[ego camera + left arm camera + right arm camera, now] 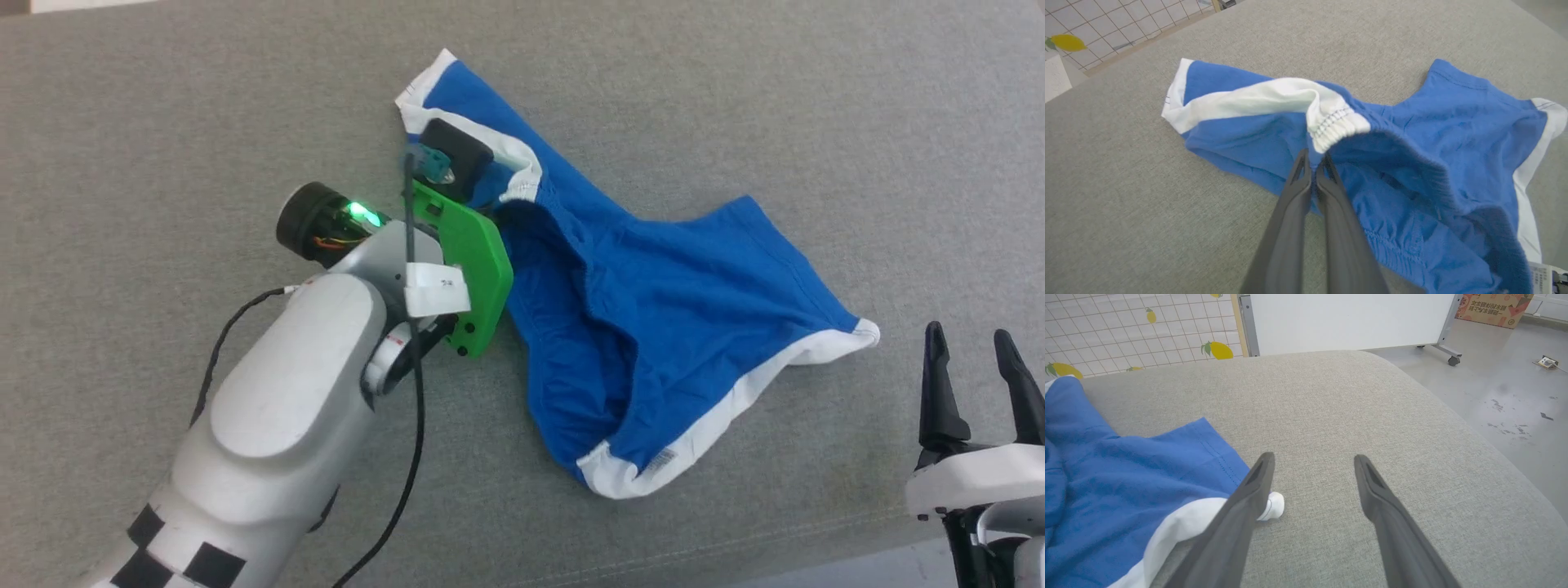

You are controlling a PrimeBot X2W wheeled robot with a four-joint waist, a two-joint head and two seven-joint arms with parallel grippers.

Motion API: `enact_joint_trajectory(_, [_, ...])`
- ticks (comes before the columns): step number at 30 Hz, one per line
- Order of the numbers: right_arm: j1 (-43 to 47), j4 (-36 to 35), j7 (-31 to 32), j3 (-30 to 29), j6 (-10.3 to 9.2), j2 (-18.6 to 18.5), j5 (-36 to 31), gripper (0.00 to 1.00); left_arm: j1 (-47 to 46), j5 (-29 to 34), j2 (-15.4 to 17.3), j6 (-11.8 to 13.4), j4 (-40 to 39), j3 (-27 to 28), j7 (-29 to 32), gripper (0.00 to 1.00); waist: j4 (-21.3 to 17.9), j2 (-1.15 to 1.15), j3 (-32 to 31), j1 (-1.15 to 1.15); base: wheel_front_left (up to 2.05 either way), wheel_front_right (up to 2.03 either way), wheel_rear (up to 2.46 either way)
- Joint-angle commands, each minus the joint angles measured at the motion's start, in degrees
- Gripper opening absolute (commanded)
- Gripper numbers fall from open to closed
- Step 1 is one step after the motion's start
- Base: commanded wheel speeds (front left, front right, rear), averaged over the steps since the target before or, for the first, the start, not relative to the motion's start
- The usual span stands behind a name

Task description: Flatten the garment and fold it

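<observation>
The royal-blue garment (pixel 694 286) lies crumpled on the grey cloth-covered table (pixel 163 106), its waistband opening gaping toward my left arm. White trim runs along its lower edge, with a small label (pixel 663 460) near the bottom corner. In the left wrist view my left gripper (pixel 1312 157) is shut on the garment (pixel 1453 134) at the waistband, just below a gathered white patch of elastic (pixel 1337 126), holding that edge slightly raised. My right gripper (pixel 971 343) stands open over bare table, right of the garment's white-trimmed corner (pixel 1274 506); nothing lies between its fingers (pixel 1312 461).
The table's front edge (pixel 816 547) runs across the lower right of the head view, with grey floor beyond. Past the far end of the table, the right wrist view shows a white wheeled panel (pixel 1347 322), a cardboard box (pixel 1494 308) and lemon-patterned tiles (pixel 1147 330).
</observation>
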Motion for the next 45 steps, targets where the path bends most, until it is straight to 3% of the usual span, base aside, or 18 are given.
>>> enact_joint_trajectory(1, [-0.6, 0.1, 0.0, -0.3, -0.10, 0.2, -0.3, 1.00, 0.9, -0.6, 1.1, 0.5, -0.9, 0.9, -0.5, 0.00, 1.8, 0.00, -1.9, 0.00, 0.00, 0.00, 0.00])
enact_joint_trajectory(8, [-0.7, -0.3, 1.6, 0.4, -0.10, 0.2, -0.9, 1.00, 2.1, -2.0, 8.4, 0.5, -3.0, 5.3, -0.3, 0.00, 4.8, 0.00, -3.9, 0.00, 0.00, 0.00, 0.00])
enact_joint_trajectory(15, [-1.5, -1.9, 2.6, 2.9, -0.10, 0.2, -0.6, 1.00, -0.3, -2.9, 15.2, -0.8, 0.8, 8.8, 0.7, 0.00, 5.2, 0.00, -1.5, 0.00, 0.00, 0.00, 0.00])
enact_joint_trajectory(22, [-1.7, -2.7, 2.5, 4.4, -0.10, 0.2, -0.2, 1.00, -3.2, -2.9, 18.4, -1.2, 8.4, 11.0, -1.6, 0.00, 4.6, 0.00, 1.2, 0.00, 0.00, 0.00, 0.00])
enact_joint_trajectory(23, [-1.6, -2.7, 2.5, 4.5, -0.10, 0.2, -0.2, 1.00, -3.3, -2.8, 18.5, -1.0, 9.6, 11.2, -2.1, 0.72, 4.6, 0.00, 1.3, 0.00, 0.00, 0.00, 0.00])
enact_joint_trajectory(24, [-1.6, -2.7, 2.5, 4.6, -0.10, 0.2, -0.2, 1.00, -3.3, -2.5, 18.6, -0.7, 10.4, 11.2, -2.6, 1.00, 4.7, 0.00, 1.4, 0.00, 0.00, 0.00, 0.00])
enact_joint_trajectory(34, [-1.4, -3.2, 3.6, 5.8, -0.10, 0.2, -0.9, 1.00, -1.9, -0.1, 16.9, 0.6, 13.8, 11.2, -15.6, 1.00, 7.7, 0.00, -2.5, 0.00, 0.00, 0.00, 0.00])
enact_joint_trajectory(39, [-1.5, -4.6, 4.6, 5.7, -0.10, -0.6, -1.0, 1.00, 0.1, -0.5, 15.1, 1.3, 10.9, 12.2, -23.3, 1.00, 10.2, 0.00, -6.3, 0.00, 0.00, 0.00, 0.00])
enact_joint_trajectory(45, [-1.3, -6.3, 6.5, 5.9, -0.10, -3.4, 0.1, 1.00, 4.9, -1.5, 14.2, 3.2, 5.8, 13.3, -28.0, 1.00, 13.0, 0.00, -10.4, 0.00, 0.00, 0.00, 0.00])
